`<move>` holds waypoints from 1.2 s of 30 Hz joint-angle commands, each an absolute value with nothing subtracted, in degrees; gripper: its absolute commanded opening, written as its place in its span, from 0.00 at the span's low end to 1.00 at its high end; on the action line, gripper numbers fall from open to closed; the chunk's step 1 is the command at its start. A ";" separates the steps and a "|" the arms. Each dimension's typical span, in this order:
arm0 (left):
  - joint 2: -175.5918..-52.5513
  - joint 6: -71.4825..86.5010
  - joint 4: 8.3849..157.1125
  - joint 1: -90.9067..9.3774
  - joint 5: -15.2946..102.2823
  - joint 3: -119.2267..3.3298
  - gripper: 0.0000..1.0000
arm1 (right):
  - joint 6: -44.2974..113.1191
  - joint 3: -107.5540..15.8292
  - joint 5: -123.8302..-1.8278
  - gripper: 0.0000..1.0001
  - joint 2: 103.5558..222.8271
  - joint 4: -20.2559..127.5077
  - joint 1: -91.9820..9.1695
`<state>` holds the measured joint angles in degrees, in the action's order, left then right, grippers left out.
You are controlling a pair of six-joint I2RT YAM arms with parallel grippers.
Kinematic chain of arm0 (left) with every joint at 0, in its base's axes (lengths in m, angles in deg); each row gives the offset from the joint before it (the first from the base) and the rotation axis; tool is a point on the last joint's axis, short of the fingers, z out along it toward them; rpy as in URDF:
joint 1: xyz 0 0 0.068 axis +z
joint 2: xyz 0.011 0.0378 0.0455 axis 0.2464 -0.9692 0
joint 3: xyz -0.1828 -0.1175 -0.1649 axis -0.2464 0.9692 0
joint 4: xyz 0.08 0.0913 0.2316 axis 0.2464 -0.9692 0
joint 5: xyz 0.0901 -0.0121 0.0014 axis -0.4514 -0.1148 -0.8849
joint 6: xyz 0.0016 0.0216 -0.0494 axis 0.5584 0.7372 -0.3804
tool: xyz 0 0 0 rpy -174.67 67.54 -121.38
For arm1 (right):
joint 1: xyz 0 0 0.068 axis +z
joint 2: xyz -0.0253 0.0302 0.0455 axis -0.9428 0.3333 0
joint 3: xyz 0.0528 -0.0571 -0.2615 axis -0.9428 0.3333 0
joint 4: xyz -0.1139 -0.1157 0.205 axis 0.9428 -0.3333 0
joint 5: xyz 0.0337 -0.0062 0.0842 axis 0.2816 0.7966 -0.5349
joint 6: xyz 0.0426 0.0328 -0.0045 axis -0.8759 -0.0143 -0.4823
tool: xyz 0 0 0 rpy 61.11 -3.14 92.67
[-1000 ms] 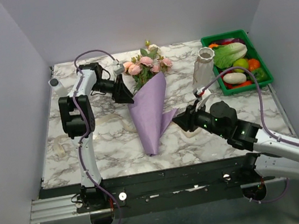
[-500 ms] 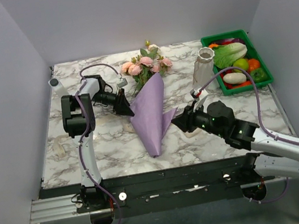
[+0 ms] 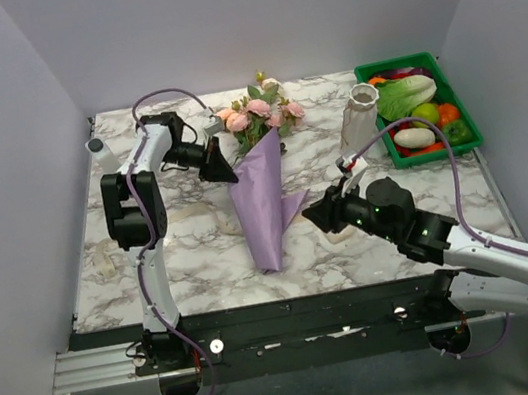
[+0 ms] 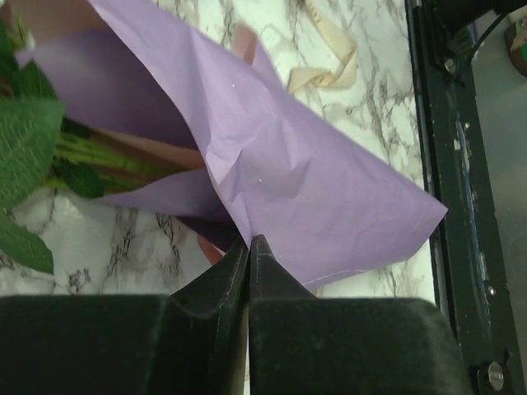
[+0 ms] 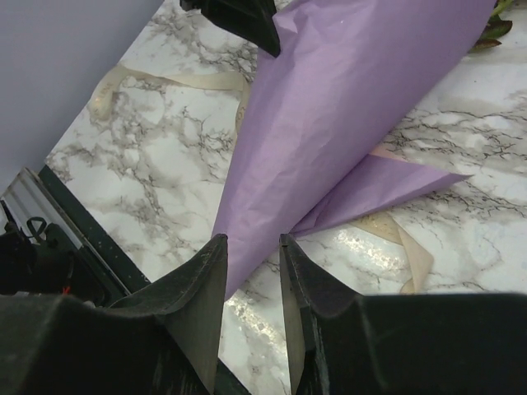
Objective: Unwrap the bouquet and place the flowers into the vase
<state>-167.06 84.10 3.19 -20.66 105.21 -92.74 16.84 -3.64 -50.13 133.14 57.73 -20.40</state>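
We are unwrapping: toward the counter [image 3: 193, 255]'s far edge, the left gripper [image 4: 249, 245] has its jaws clamped on the lilac paper [image 4: 313, 181] of the bouquet [image 3: 262, 172]. The right gripper [image 5: 251, 244] has its jaws apart (nothing held). Next, we judge, comes peeling the sheet open.

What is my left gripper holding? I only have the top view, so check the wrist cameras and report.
Observer: In the left wrist view, the left gripper is shut on an edge of the paper.
Operator: Now report the right one.
Observer: In the right wrist view, the right gripper has its jaws apart with nothing clamped. The paper's narrow end lies just ahead of them.
Operator: Confirm the ribbon is off.
Observer: A ribbon lies loose on the table beside the paper, not around it.
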 commanded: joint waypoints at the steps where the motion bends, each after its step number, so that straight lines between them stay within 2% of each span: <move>1: -161.28 78.52 -6.28 -23.40 110.03 -96.51 0.09 | 17.23 -5.39 -50.27 0.40 132.30 58.61 -20.79; 7: -160.13 58.75 -6.19 -27.26 109.69 -106.09 0.09 | 17.06 -4.16 -49.48 0.40 129.93 58.61 -20.87; 12: -156.27 53.02 -5.84 -32.18 106.78 -109.26 0.23 | 16.53 -2.84 -49.21 0.40 128.52 58.44 -20.96; 14: -155.74 48.11 -3.92 -35.42 102.76 -109.44 0.37 | 16.27 -2.22 -49.04 0.40 127.47 58.27 -20.96; 16: -156.00 42.32 0.91 -37.11 98.62 -109.62 0.44 | 16.18 -1.61 -48.77 0.41 126.76 57.74 -20.96; 17: -157.04 38.46 1.71 -38.33 95.03 -110.66 0.57 | 16.18 -1.34 -48.68 0.44 126.32 57.48 -20.88; 20: -160.38 35.27 1.37 -38.96 92.98 -114.69 0.78 | 16.09 -0.55 -48.16 0.49 124.92 56.42 -20.96; 23: -162.58 34.91 0.66 -39.14 93.77 -116.99 0.85 | 16.00 -0.11 -47.19 0.50 123.51 55.10 -20.96; 28: -161.72 38.42 -0.39 -37.66 92.02 -116.04 0.88 | 16.44 -0.81 -44.82 0.53 121.23 51.33 -20.96; 34: -158.11 48.06 -0.13 -30.98 86.66 -103.75 0.89 | 18.20 -2.66 -45.26 0.58 120.96 48.87 -20.96; 36: -156.97 48.97 1.53 -28.68 81.57 -96.90 0.88 | 18.55 -2.92 -45.34 0.59 121.31 48.60 -20.87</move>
<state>-160.05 42.88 4.59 -33.25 91.02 -105.87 16.93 -1.01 -46.57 121.18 51.59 -20.43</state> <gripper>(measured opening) 0.893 0.581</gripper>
